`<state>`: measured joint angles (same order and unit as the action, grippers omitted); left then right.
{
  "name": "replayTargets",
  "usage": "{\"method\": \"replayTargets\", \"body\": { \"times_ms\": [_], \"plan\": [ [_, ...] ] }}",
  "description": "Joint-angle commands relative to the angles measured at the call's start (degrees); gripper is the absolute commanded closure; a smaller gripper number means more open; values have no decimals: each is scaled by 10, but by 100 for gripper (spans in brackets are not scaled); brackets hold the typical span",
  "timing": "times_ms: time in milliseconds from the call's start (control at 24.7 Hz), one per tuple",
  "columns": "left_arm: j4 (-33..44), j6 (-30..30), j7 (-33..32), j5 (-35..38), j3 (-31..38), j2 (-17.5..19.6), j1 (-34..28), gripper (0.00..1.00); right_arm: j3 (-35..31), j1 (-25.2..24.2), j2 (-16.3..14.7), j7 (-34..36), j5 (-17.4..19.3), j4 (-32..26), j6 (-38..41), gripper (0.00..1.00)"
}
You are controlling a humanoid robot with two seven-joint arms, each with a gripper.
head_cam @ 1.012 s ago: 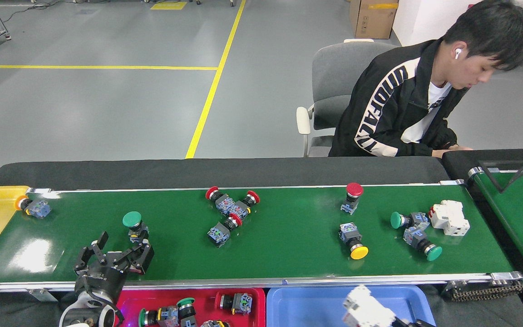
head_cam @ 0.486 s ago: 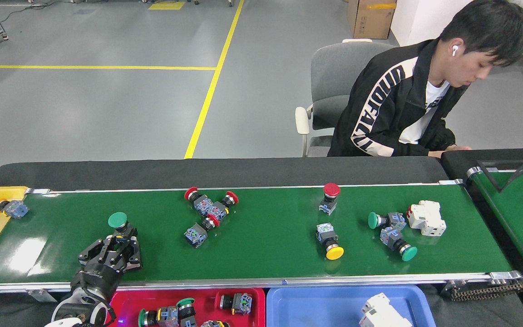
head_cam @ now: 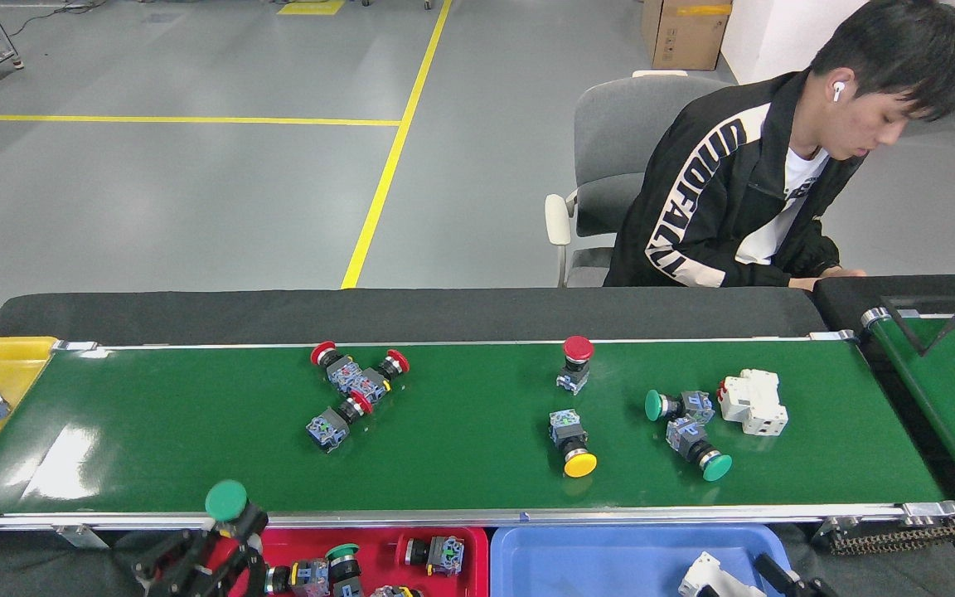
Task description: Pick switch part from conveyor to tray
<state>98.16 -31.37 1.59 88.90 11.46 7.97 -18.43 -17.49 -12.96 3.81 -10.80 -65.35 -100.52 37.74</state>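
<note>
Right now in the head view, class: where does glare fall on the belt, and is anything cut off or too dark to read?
Head view: a white glare patch lies on the conveyor near its left end; parts cast only soft, short shadows; the left gripper holding the green-capped switch is dark and cropped by the bottom edge; the right gripper is barely in frame.
</note>
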Motion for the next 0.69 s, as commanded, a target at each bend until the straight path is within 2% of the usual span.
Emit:
{"method": "replayTargets", "body": {
  "times_ms": [0, 162, 243, 364, 486, 566, 647],
  "plan": [
    [5, -25, 28, -2, 3, 17, 1, 0, 3, 25, 6, 0, -40, -8, -87, 11],
    [8, -26, 28, -5, 9, 10, 1, 0, 30, 37, 36, 15, -127, -6, -208, 11],
    [12, -21, 28, -6, 14, -3, 1, 0, 39, 28, 36, 60, -148, -6, -232, 11],
    [13, -7, 20, -8, 70, -52, 1, 0, 52, -11, 29, 120, -152, -7, -232, 10],
    [16, 18, 13, -11, 155, -114, 1, 0, 77, -35, 9, 135, -152, -8, -228, 8],
    [12, 27, 8, -14, 198, -126, 0, 0, 88, -37, 6, 142, -152, -8, -229, 8],
    [7, 27, 8, -21, 211, -125, -2, 0, 89, -30, 10, 137, -152, -8, -234, 9]
  ]
}}
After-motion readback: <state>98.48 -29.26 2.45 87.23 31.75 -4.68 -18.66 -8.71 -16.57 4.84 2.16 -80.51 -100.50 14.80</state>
